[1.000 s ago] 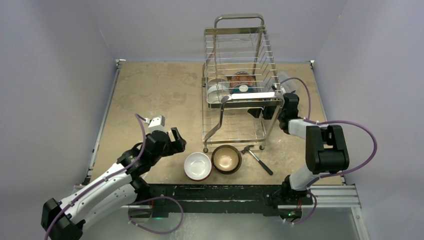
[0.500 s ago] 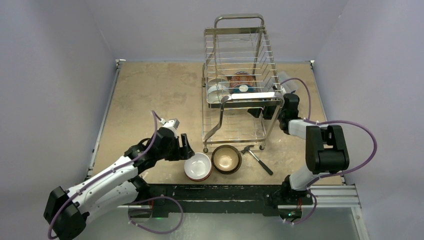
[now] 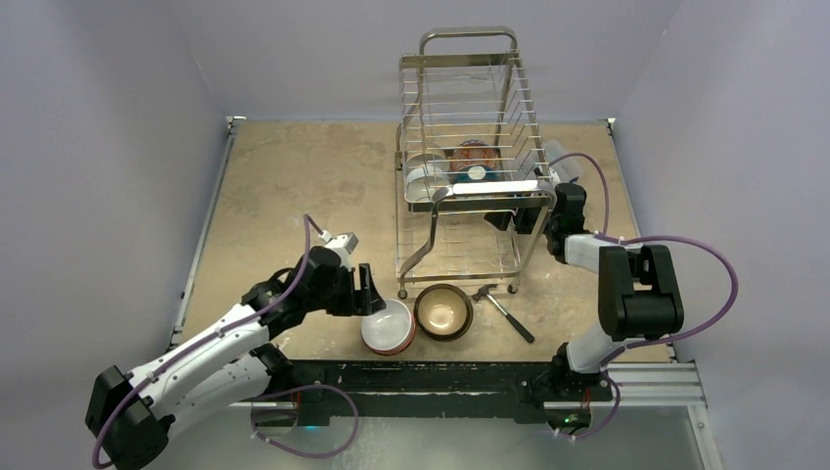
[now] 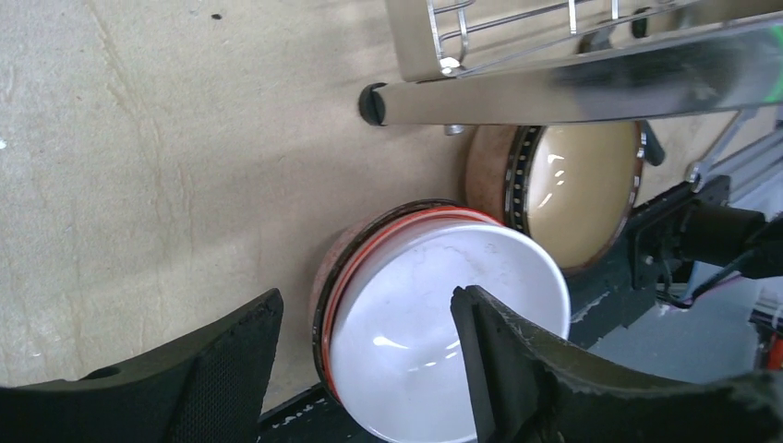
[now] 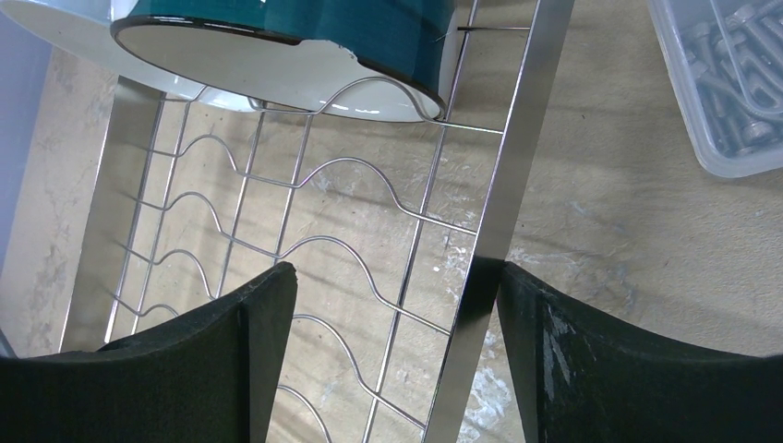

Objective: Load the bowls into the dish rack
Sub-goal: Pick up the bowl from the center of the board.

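1. Bowl, white inside with a red band (image 3: 388,326), sits at the table's (image 3: 284,176) 6 o'clock edge, the brown bowl (image 3: 443,311) just beside it at 3 o'clock.
2. Pickup is in hand: the left pincer (image 3: 372,299) straddles its 9 o'clock rim, jaws apart. Next: pinch, then lift toward the dish rack (image 3: 470,147) at 12.
3. The right pincer (image 5: 397,286) gapes at the rack's frame.
4. A second ago the left pincer hung wider, clear of the bowl.

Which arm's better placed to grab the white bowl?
Left. The left gripper hangs open over the rim of the white bowl; the right gripper sits at the dish rack, a bar between its fingers.
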